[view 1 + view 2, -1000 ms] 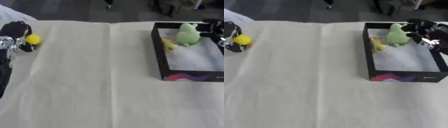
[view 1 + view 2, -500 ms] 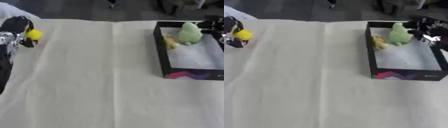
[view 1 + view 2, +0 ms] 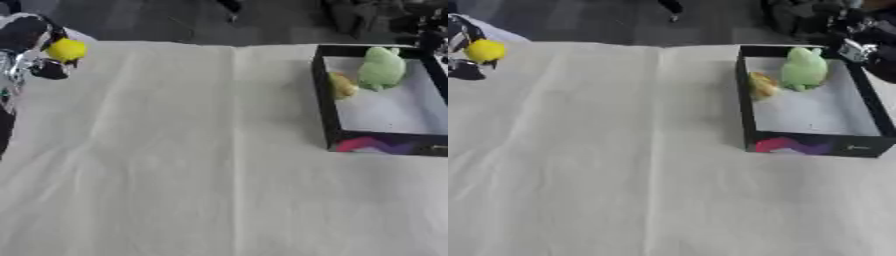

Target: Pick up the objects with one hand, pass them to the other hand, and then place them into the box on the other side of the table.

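White cloth [image 3: 175, 165] covering table. Left hand [image 3: 26, 47] gripping yellow ball [image 3: 66, 49] at far left. Right hand [image 3: 866, 42] hovering beyond box [image 3: 748, 107], far right, fingers unclear. Green toy [image 3: 803, 68] sitting inside box.

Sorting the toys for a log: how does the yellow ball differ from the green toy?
The yellow ball is small, round and held in the left hand at the table's far left; the green toy is bigger, about as wide as tall, and sits untouched in the box on the right. Both look like soft, plain-coloured toys.
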Controlling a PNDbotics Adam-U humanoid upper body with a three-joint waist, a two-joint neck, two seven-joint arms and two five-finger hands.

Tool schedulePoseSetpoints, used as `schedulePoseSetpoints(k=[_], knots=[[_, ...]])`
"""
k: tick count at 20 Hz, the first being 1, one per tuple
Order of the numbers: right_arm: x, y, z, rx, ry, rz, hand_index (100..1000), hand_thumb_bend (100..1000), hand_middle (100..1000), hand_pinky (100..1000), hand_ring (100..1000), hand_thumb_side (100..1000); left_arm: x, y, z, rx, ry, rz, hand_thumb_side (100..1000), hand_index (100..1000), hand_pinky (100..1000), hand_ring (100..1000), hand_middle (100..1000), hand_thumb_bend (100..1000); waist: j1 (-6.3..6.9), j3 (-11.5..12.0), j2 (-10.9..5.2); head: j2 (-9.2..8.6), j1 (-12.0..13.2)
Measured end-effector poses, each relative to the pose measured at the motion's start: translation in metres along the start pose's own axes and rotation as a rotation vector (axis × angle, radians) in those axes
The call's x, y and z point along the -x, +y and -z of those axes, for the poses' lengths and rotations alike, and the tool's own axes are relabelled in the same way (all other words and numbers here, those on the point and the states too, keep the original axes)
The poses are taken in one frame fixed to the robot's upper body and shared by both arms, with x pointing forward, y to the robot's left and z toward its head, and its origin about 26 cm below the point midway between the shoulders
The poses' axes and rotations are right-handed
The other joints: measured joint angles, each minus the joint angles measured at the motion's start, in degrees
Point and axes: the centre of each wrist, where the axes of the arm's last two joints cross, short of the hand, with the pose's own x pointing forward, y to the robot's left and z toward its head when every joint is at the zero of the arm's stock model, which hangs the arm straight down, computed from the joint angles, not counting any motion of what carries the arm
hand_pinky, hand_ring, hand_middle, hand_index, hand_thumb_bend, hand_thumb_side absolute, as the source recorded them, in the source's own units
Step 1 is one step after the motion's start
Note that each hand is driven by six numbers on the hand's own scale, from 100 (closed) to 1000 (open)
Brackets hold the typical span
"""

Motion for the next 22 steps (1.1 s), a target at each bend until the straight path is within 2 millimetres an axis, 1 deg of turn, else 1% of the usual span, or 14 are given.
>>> schedulePoseSetpoints(k=[4, 7, 12, 16, 17, 18, 22], knots=[[-0.021, 0.002, 0.021, -0.020, -0.081, -0.024, 1000, 100, 951, 1000, 1000, 421, 0.004, -0.011, -0.011, -0.044, -0.071, -0.097, 100, 562, 663, 508, 472, 100, 0.01, 0.92, -0.46, 0.94, -1.72], [-0.029, 0.009, 0.039, -0.057, -0.123, -0.023, 1000, 100, 961, 1000, 1000, 420, 0.000, -0.011, -0.016, -0.104, -0.128, -0.142, 100, 562, 662, 507, 473, 100, 0.02, 1.62, -1.13, 1.52, -2.78], [-0.032, 0.026, 0.067, -0.141, -0.155, -0.018, 1000, 100, 958, 1000, 1000, 398, -0.026, -0.016, -0.021, -0.203, -0.224, -0.192, 100, 563, 664, 509, 475, 100, -0.06, 2.72, -1.64, 2.07, -4.32], [-0.031, 0.043, 0.090, -0.221, -0.159, -0.033, 1000, 100, 968, 1000, 1000, 338, -0.052, -0.021, -0.027, -0.271, -0.274, -0.231, 100, 565, 660, 502, 472, 100, -0.10, 3.21, -2.30, 2.57, -4.99], [-0.030, 0.048, 0.095, -0.245, -0.155, -0.037, 1000, 100, 973, 1000, 1000, 122, -0.058, -0.022, -0.029, -0.290, -0.280, -0.247, 100, 565, 657, 501, 475, 100, -0.10, 3.43, -2.46, 2.69, -5.12], [-0.028, 0.053, 0.101, -0.269, -0.151, -0.040, 1000, 100, 976, 1000, 1000, 315, -0.064, -0.022, -0.032, -0.310, -0.287, -0.262, 100, 565, 658, 501, 472, 100, -0.10, 3.58, -2.55, 2.87, -5.29], [-0.021, 0.072, 0.119, -0.343, -0.133, -0.072, 1000, 100, 982, 1000, 1000, 298, -0.086, -0.027, -0.042, -0.366, -0.319, -0.308, 100, 567, 661, 503, 474, 100, -0.05, 4.05, -2.71, 3.20, -6.17]])
